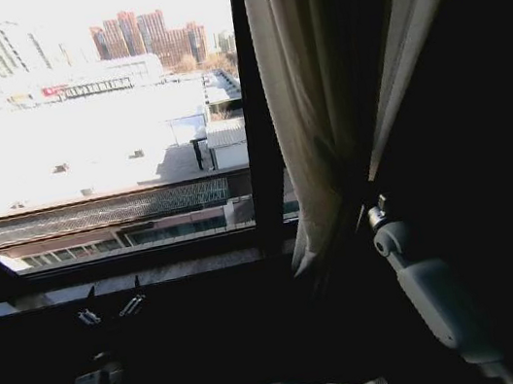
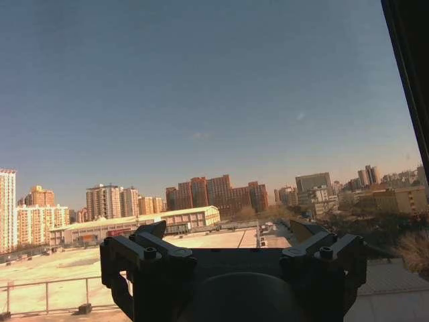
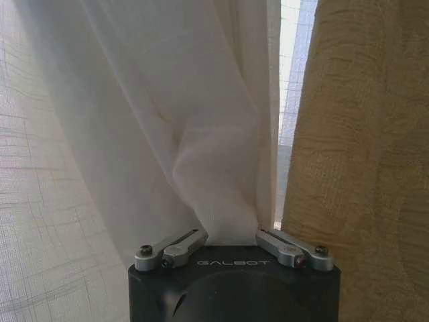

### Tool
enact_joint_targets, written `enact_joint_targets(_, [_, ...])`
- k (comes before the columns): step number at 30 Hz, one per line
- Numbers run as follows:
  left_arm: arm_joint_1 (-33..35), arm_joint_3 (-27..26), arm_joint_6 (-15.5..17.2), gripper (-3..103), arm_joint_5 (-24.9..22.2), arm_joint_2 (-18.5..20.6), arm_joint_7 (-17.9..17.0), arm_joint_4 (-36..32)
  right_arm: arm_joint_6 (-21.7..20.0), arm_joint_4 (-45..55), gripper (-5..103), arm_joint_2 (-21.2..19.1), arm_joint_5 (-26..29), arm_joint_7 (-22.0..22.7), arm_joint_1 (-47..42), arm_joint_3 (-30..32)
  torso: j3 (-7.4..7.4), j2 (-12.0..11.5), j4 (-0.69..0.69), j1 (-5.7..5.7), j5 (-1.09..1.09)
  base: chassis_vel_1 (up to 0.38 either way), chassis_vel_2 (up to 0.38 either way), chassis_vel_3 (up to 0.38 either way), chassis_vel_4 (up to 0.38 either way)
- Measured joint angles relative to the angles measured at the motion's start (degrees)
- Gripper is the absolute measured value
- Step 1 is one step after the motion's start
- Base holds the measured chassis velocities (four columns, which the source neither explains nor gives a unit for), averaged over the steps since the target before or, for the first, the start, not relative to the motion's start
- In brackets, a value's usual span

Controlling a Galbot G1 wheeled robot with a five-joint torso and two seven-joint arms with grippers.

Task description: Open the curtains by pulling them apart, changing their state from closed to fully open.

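The sheer white curtain hangs gathered in a bunch right of the window's middle, so the glass to its left is uncovered. My right gripper reaches into the lower part of that bunch. In the right wrist view a fold of the sheer curtain narrows down into my right gripper, which is shut on it. My left gripper sits low by the window sill, away from the fabric. In the left wrist view the left gripper is open and holds nothing, facing the glass and the city outside.
A dark vertical frame bar stands just left of the bunched fabric. The sill runs below the glass. A thick yellowish drape hangs beside the sheer fabric, and a pale strip of cloth slants at the upper right.
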Motion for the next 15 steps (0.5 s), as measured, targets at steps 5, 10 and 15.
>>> enact_joint_targets(5, [-0.19, -0.01, -0.16, 100, -0.06, 0.15, -0.02, 0.53, 0.01, -0.40, 0, 0.51, -0.30, 0.07, 0.17, -0.21, 0.00, 0.00, -0.02, 0.00, 0.02, -0.048, -0.044, 0.048, 0.036])
enact_joint_targets(10, [-0.21, 0.04, -0.24, 100, -0.13, 0.13, -0.05, 0.63, 0.01, -4.27, 0, -0.20, -0.45, 0.26, 1.67, 1.38, 0.00, 0.00, 0.03, 0.00, -0.02, 0.000, 0.000, 0.000, 0.000])
enact_joint_targets(15, [-0.21, 0.12, -0.57, 100, -0.23, 0.18, -0.06, 0.88, 0.51, -7.75, 0, -1.90, -0.77, 0.30, 2.59, 3.41, 0.00, 0.00, -0.01, 0.00, 0.00, 0.000, 0.000, 0.000, 0.000])
